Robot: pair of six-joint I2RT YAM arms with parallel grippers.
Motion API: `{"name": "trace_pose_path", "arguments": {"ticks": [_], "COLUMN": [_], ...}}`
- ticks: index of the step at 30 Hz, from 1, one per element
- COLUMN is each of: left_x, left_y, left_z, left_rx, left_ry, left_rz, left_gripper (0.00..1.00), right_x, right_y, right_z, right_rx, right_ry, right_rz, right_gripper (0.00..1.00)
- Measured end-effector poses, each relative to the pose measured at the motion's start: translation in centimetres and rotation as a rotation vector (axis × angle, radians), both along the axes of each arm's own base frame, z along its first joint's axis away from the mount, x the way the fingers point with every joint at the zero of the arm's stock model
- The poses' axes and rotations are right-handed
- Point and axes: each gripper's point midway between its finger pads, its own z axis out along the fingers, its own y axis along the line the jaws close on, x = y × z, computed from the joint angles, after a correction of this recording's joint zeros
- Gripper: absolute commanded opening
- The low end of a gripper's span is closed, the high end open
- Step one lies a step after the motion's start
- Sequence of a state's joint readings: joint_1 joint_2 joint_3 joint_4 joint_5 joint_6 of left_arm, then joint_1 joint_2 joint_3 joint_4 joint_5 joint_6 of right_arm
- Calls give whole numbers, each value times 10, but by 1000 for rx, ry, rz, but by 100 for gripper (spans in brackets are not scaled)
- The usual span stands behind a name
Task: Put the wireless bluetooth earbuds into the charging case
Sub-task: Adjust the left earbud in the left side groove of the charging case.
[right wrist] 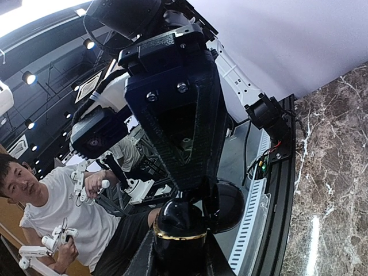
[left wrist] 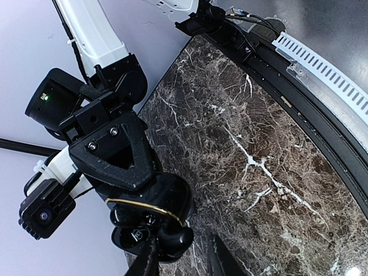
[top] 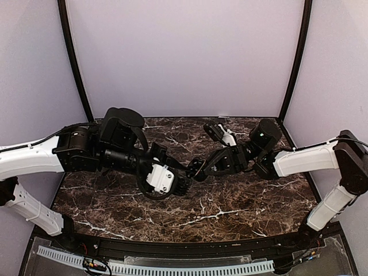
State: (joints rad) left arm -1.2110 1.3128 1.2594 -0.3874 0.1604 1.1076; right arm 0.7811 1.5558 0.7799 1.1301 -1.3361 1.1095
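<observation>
- Clamping a glossy black, gold-banded charging case (right wrist: 178, 227), the right pincer (right wrist: 178, 253) holds it above the middle of the dark marble surface (left wrist: 259, 144), lid tipped open.
- The left pincer (left wrist: 183, 261) meets it tip to tip, fingers apart, one just beside the case.
- The earbuds cannot be made out in any view.
- Pale lilac walls (top: 184, 57) stand behind.

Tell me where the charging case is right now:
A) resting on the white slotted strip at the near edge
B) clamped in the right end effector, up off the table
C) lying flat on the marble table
B: the right end effector is shut on the black, gold-rimmed charging case, and the overhead view shows it raised above the marble table.
</observation>
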Motion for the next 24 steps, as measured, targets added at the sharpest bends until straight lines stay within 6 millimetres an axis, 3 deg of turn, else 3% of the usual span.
{"name": "trace_pose_path", "arguments": {"ticks": [12,24], "left_x": [4,4], "left_y": [-1,-1], "left_z": [2,-2], "left_rx": [-7,4], "left_ry": [-13,9], "left_rz": [17,30], "left_gripper": [9,15], "right_x": [-2,-1], "right_y": [-2,0], "right_z": [-1,-4], "right_rx": [-9,-9], "right_ry": [1,-18], "right_rz": [20,20], "right_gripper": [0,0]}}
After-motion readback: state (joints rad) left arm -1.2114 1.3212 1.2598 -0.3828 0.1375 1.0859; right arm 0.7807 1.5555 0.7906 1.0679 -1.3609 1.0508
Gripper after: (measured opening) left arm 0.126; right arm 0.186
